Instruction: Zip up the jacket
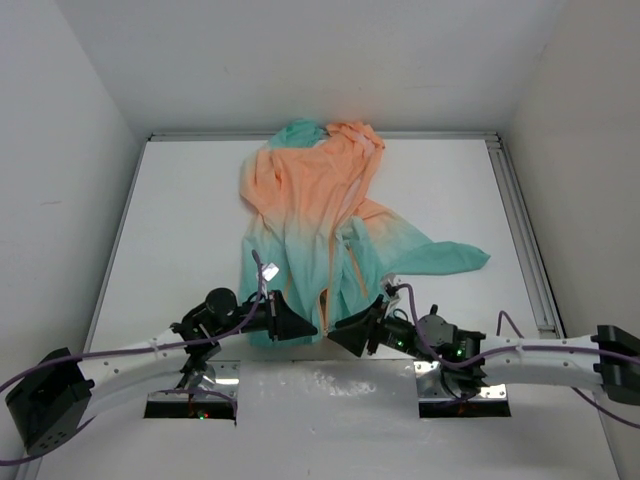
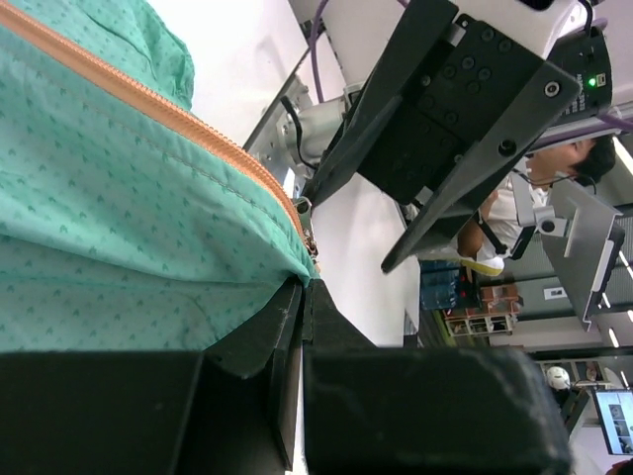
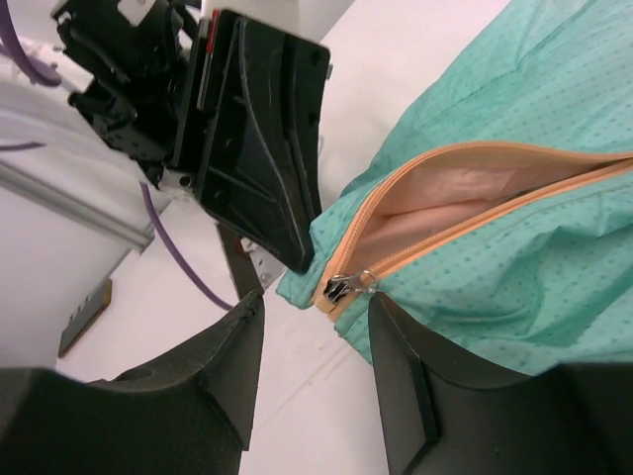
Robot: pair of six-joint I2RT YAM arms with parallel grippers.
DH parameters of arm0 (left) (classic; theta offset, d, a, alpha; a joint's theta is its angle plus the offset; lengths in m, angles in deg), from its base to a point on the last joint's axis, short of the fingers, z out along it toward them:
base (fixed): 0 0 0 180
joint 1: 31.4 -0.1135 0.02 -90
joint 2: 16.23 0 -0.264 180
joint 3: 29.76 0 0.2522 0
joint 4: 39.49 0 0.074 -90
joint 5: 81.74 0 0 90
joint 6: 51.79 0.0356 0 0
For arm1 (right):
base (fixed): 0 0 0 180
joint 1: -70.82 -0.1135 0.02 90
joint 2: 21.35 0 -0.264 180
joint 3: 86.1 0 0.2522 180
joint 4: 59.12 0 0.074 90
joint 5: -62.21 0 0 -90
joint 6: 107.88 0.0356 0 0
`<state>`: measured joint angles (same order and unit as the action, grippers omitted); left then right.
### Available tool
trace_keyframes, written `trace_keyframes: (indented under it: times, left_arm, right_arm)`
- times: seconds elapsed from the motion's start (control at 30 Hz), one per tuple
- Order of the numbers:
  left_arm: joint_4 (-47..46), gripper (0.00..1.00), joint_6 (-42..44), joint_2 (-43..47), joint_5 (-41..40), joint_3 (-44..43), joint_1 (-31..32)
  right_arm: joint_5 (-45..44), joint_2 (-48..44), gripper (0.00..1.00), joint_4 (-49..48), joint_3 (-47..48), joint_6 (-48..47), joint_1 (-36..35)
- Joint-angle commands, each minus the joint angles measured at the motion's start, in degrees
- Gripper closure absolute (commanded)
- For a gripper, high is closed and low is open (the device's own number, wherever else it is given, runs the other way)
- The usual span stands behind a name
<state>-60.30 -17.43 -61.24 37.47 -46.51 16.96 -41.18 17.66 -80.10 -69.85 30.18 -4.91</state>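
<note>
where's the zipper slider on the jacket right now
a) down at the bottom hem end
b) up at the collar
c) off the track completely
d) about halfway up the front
a, in the right wrist view the zipper slider sits at the teal hem end of the jacket, with the orange zipper gaping open past it

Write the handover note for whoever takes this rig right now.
Left claw: shut, apparently pinching the jacket hem beside the zipper's bottom end.
Right claw: open, holding nothing, with the slider just ahead between its fingers.
Jacket: spread on the table, hood far, hem near the arms.
Done: both zipper sides meet in the slider at the hem.
Left: the zipper gapes open above it. Grip the slider and run it up toward the hood.
</note>
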Motion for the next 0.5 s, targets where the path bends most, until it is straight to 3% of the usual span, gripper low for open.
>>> trace_keyframes:
  times: [0.0, 0.47]
  left_arm:
    - [-1.99, 1.0, 0.09, 0.02, 0.23, 1.4, -0.63]
    - [-4.81, 1.0, -1.05, -0.51, 1.46, 2.37, -0.63]
  right_arm:
    - [3.63, 2.73, 0.54, -4.45, -7.23, 0.02, 0.14]
    - [3.11, 7.75, 0.53, -10.25, -7.14, -0.59, 0.23]
